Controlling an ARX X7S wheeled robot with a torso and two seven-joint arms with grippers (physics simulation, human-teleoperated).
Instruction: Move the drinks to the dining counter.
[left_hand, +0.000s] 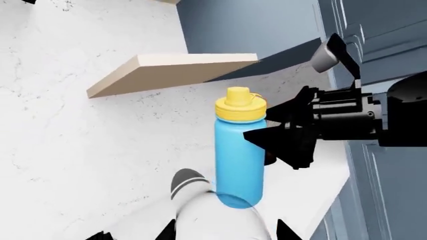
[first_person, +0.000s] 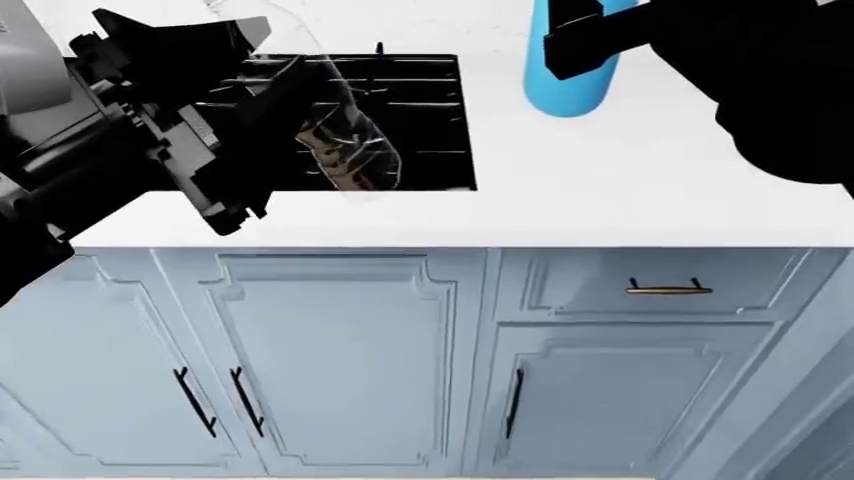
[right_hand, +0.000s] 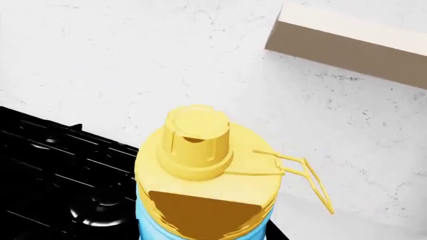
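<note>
Over the white worktop (first_person: 641, 190), close to its front edge, the right gripper (left_hand: 293, 134) is pinching the blue flask (left_hand: 239, 160) around its middle. Its yellow lid (right_hand: 200, 145) is pointing up. Over the black hob (first_person: 414, 110), the left gripper (first_person: 260, 120) is pinching the clear bottle (first_person: 340, 140), which is leaning over. The dining counter is not showing. If the robot is turning fast, the leaning bottle could be slipping out, or the flask could be bumping the wooden shelf (left_hand: 167, 72).
</note>
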